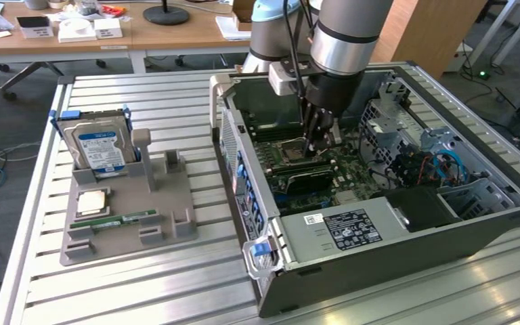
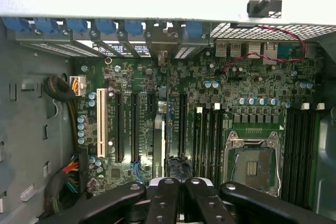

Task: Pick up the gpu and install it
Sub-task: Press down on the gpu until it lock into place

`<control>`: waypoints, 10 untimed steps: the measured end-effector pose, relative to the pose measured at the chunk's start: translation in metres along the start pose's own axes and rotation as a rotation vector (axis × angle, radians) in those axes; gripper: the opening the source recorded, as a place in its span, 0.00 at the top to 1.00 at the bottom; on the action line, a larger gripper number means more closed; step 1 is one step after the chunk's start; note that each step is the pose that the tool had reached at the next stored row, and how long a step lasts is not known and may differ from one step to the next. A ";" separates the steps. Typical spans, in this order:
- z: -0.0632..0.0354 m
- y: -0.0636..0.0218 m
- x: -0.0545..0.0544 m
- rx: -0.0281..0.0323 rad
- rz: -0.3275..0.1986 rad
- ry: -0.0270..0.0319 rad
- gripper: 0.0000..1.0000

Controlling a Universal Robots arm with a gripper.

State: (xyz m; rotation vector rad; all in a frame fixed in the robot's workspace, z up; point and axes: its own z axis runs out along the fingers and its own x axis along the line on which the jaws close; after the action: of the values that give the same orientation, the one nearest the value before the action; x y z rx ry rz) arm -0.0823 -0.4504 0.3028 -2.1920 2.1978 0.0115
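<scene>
Step in hand, by my read: the install, not the pickup. The gripper [image 1: 319,143] was down inside the open PC case [image 1: 368,271], over the motherboard, jaws closed. The gpu [image 1: 310,180] stood on edge just below the fingertips, in the expansion-slot area beside the CPU socket [image 2: 252,163].

In the wrist view the gripper [image 2: 176,184] sat right above the card [image 2: 160,150], seen edge-on and running along a slot toward the rear brackets with the blue latches [image 2: 79,24]. Couldn't tell whether the jaws pinched the card's top edge or were just shut above it, nor whether the card was fully seated.

What the job seemed to call for at this point: a straight-down push w/ no tilt, card edge in line w/ the slot, bracket end meeting the rear opening. Skew there could jam the connector or stress the board.

Off on the counter [image 1: 152,291], the grey holder [image 1: 124,217] carried the hard drive [image 1: 97,150] upright and a memory stick [image 1: 116,221] lying flat.

Writing: the drive had a blue-and-white label and the PSU a black label [image 1: 351,229] w/ white print, but no text or brand was legible on either. Board markings were unreadable too.
</scene>
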 end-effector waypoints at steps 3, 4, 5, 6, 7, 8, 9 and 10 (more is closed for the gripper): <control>0.0037 0.0001 0.000 0.0000 0.000 -0.0001 0.89; 0.0052 0.0001 0.000 0.0000 0.000 -0.0001 0.89; 0.0064 0.0001 0.000 0.0000 0.000 -0.0001 0.89; 0.0075 0.0001 0.000 0.0000 0.000 0.0000 0.89; 0.0085 0.0002 0.000 0.0000 0.000 0.0000 0.89; 0.0088 0.0002 0.000 -0.0001 0.000 0.0001 0.89; 0.0088 0.0002 0.000 -0.0001 0.000 0.0002 0.89; 0.0088 0.0002 0.000 -0.0001 0.000 0.0003 0.89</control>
State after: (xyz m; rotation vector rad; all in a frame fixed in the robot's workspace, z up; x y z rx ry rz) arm -0.0823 -0.4505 0.2940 -2.1923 2.1979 0.0114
